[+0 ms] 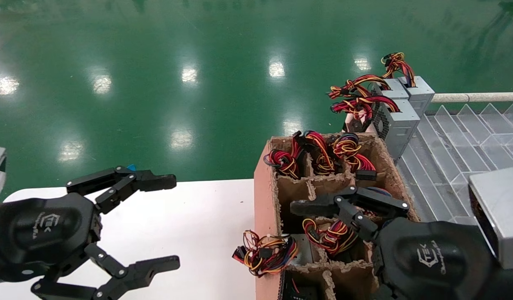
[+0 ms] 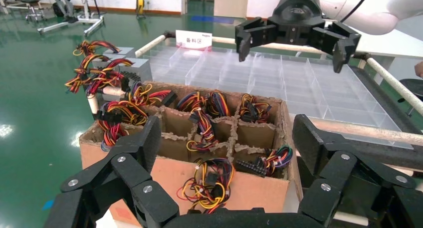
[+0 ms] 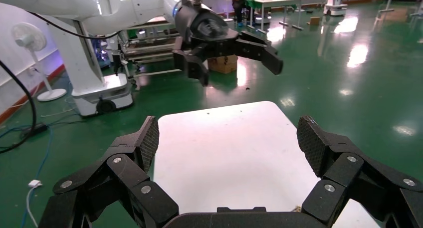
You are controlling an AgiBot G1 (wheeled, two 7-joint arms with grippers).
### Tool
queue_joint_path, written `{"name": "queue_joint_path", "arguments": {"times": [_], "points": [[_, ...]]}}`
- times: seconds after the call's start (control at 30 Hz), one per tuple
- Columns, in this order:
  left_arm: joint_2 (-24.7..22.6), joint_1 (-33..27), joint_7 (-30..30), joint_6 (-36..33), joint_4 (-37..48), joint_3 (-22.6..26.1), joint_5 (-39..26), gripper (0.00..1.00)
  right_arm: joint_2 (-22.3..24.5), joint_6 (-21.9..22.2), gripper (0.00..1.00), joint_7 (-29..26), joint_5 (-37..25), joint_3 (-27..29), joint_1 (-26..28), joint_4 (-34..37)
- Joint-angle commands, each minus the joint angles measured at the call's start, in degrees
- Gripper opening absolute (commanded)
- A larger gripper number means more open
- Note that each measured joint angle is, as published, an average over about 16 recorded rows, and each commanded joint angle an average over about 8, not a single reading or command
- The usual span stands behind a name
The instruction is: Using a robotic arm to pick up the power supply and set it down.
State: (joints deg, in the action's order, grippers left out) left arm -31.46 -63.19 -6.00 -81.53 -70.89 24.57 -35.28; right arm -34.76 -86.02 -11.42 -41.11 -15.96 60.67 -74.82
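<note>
The right claw (image 1: pixel 323 204) hangs spread and empty over the cardboard box (image 1: pixel 265 200) of wire bundles at the desk's (image 1: pixel 206 225) right edge, the left claw (image 1: pixel 173 221) spread above the bare desk, and the power supply (image 1: pixel 400 123) stands beyond the box's far right corner

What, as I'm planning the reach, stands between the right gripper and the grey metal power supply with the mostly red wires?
The open right gripper hangs over the brown cardboard divider box; its far compartments of coloured wire bundles and far wall lie between it and the power supply. The left gripper is parked aside.
</note>
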Motion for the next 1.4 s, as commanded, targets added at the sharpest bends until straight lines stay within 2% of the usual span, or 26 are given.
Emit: {"name": "queue_joint_path", "arguments": {"times": [0.03,1.4], "points": [[0.0,0.0,0.0,0.0,0.0,0.0,0.0,1.00,0.2,-0.3,1.00,-0.8,0.7,0.1,-0.9,-1.2],[0.0,0.0,0.0,0.0,0.0,0.0,0.0,1.00,-0.2,0.3,1.00,0.6,-0.7,-0.1,0.8,1.2]]}}
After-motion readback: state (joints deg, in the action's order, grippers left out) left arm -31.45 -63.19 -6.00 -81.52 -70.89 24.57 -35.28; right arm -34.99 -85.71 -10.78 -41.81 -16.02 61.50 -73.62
